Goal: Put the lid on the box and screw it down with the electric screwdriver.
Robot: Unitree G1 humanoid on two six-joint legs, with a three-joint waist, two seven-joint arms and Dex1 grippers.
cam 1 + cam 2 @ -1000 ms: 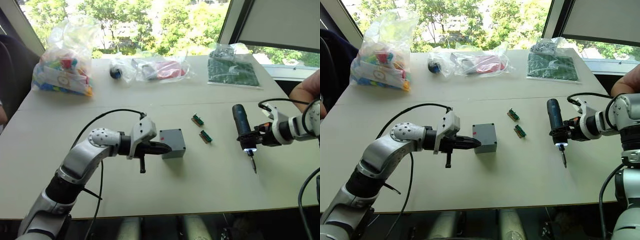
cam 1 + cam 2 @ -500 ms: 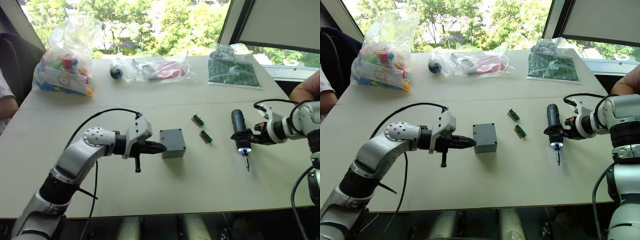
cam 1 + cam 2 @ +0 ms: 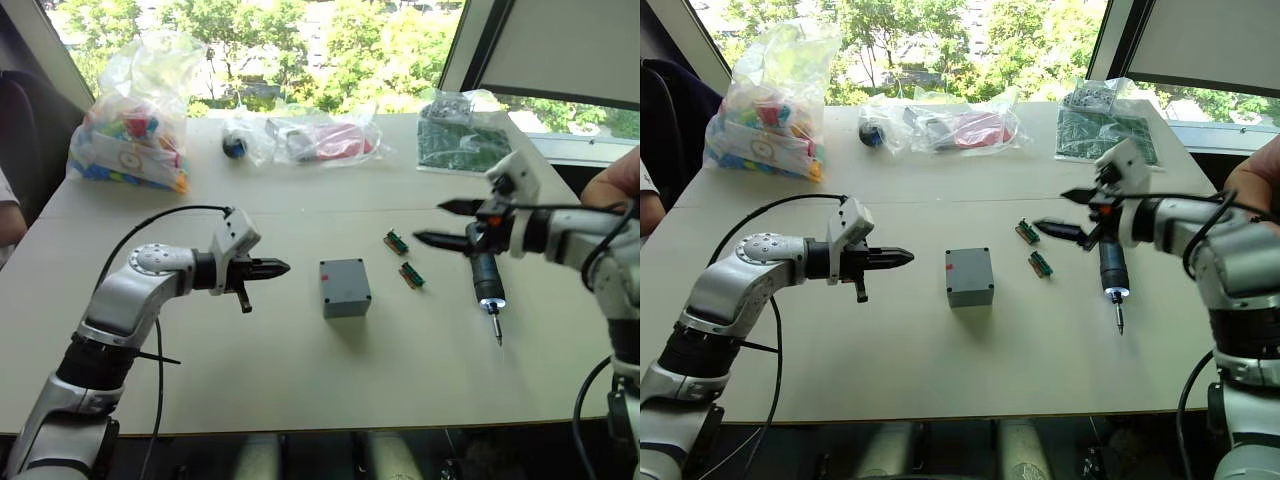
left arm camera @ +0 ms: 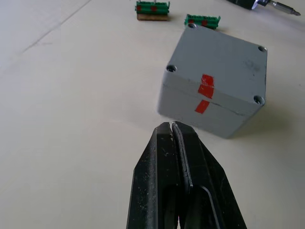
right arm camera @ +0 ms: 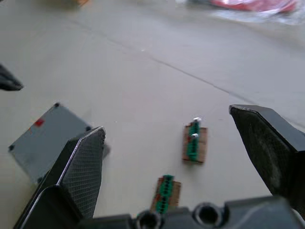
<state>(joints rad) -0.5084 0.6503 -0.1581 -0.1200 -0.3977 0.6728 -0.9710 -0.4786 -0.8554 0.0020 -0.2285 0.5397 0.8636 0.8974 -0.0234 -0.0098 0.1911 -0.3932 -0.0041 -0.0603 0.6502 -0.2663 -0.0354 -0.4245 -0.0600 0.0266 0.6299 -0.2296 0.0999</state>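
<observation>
box [image 3: 345,287]: grey, sitting mid-desk [image 3: 300,370] with the lid [image 4: 224,57] already on top, red marks lined up on lid and side
left claw [image 3: 283,267]: pinched fully together, empty, hovering just left of the box, tips aimed at it
right claw [image 3: 428,223]: spread wide, holding nothing, up above the desk right of the box
electric screwdriver [image 3: 486,281]: lying on the desk right of the box, tip lit
green connectors [image 3: 403,257]: two, between box and electric screwdriver

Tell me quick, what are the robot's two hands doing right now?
Left gripper: jaws closed, holding nothing.
Right gripper: jaws open, holding nothing.
</observation>
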